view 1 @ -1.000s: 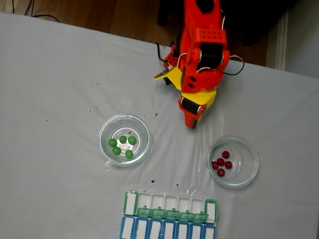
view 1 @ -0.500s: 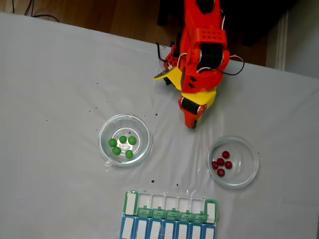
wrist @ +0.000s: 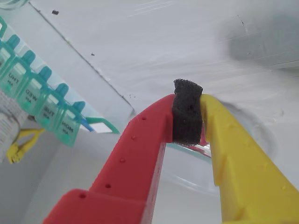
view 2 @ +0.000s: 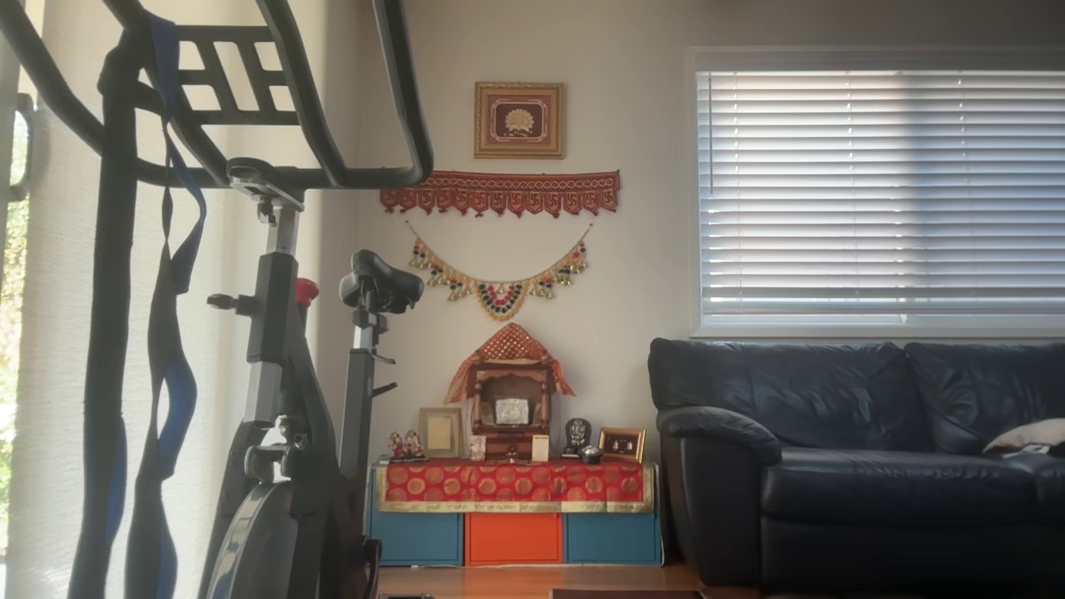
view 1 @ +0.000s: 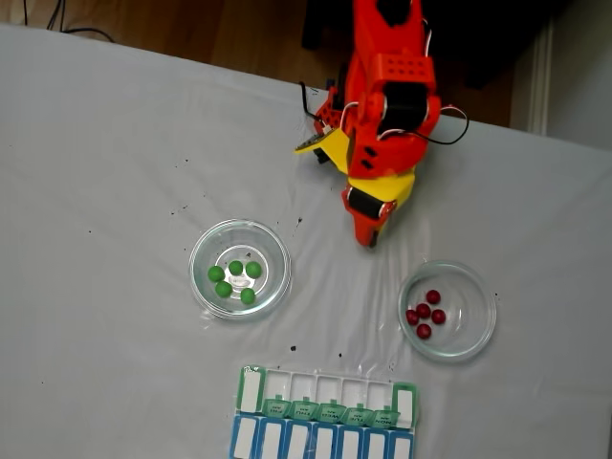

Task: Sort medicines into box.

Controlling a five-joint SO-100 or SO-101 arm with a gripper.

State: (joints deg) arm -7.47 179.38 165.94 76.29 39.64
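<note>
Arm (view 1: 387,105) is bright orange-red plastic w/ blocky printed shells, black servo bodies showing thru the gaps in the fixed view. Thin white + black wires (view 1: 449,129) loop off the right side, another black lead curls out at left. Yellow parts mixed in: a wedge piece at left and a yellow band lower down near the tip. Gripper (wrist: 188,112) up close in the wrist view: one finger red (wrist: 140,154), w/ a row of small round dimples along its edge; other finger yellow (wrist: 238,163), stepped ridges on its inner face. Black foam pad (wrist: 187,109) at the tips, coarse texture, squarish.
</note>
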